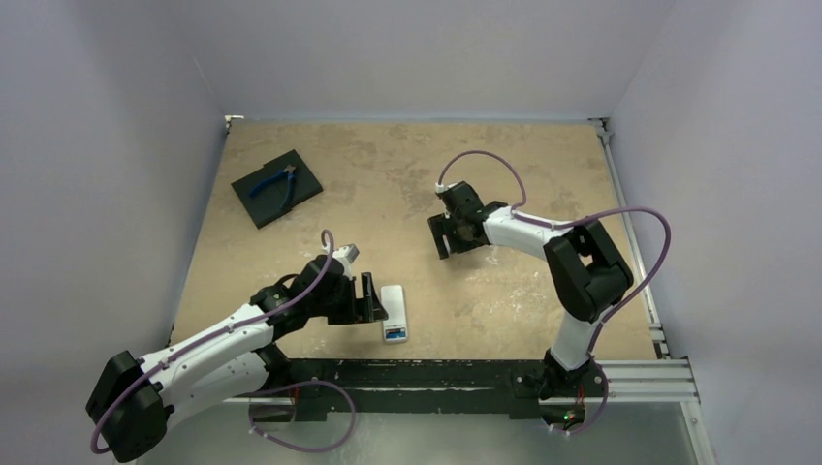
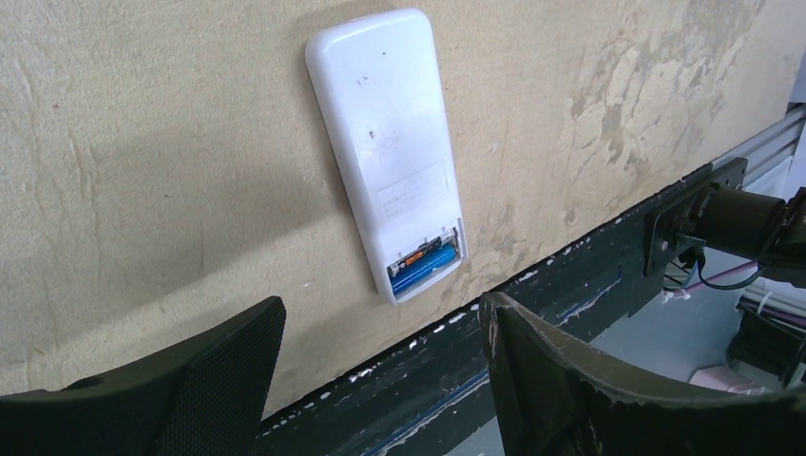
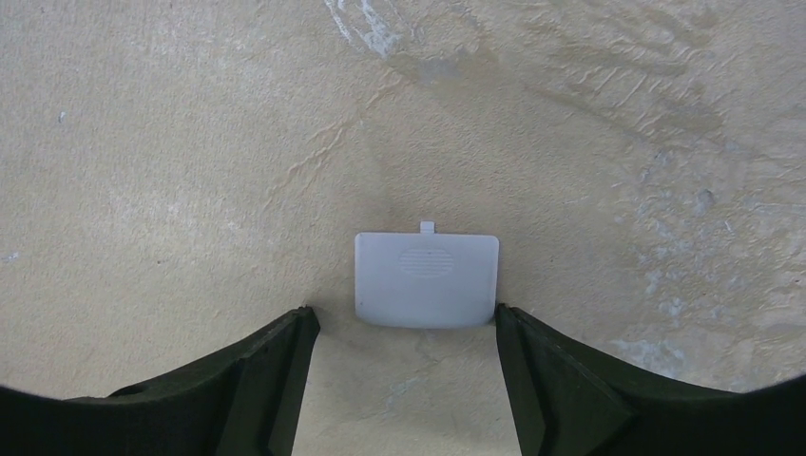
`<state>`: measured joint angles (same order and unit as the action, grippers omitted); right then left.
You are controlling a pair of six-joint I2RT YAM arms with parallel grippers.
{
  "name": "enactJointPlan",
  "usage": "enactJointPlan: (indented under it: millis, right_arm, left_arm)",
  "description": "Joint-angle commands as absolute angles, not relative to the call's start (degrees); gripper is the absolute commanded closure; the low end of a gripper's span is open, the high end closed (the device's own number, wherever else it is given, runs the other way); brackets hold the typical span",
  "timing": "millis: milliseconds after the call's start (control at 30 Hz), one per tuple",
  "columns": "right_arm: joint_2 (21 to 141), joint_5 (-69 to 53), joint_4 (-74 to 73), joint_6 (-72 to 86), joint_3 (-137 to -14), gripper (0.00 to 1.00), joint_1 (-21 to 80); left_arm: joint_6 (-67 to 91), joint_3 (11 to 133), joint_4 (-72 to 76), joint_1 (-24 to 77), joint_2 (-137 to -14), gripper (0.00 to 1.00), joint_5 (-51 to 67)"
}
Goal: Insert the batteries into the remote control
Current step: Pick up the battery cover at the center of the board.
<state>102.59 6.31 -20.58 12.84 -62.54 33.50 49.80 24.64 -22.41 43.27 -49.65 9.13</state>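
White plastic remote control lies face down at the near edge of the tabletop, compartment uncovered, a blue battery seated inside; a second cell cannot be confirmed. Left gripper stands open just beside it, holding nothing. Right gripper, also open, straddles the loose cover nearer the tabletop's middle. Risks: the thin, flat cover may skid away as the jaws close, and a nudge to the remote could unseat the battery.

We count one remote control, one visible blue battery, one loose cover, one pliers, one black pad, and two claws: left claw, right claw.
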Motion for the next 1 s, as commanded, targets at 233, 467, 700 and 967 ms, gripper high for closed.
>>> enactJointPlan:
  millis: [233, 467, 700, 967]
  right_arm:
    - [105.3, 7.5, -20.5, 17.0, -64.5, 0.23, 33.5]
    - [105.9, 7.9, -20.3, 16.4, -64.2, 0.27, 33.2]
    - [106.2, 8.3, -20.4, 16.3, -64.1, 0.32, 33.2]
    - [106.4, 8.4, -20.5, 16.5, -64.4, 0.42, 33.1]
  left_arm:
    - [48.3, 25.6, -22.4, 43.4, -49.7, 0.26, 8.7]
    - [48.4, 25.6, -22.4, 43.5, -49.7, 0.26, 8.7]
    - [48.4, 25.5, -22.3, 43.4, -50.0, 0.26, 8.6]
    - [48.4, 25.5, -22.4, 43.5, -49.8, 0.26, 8.6]
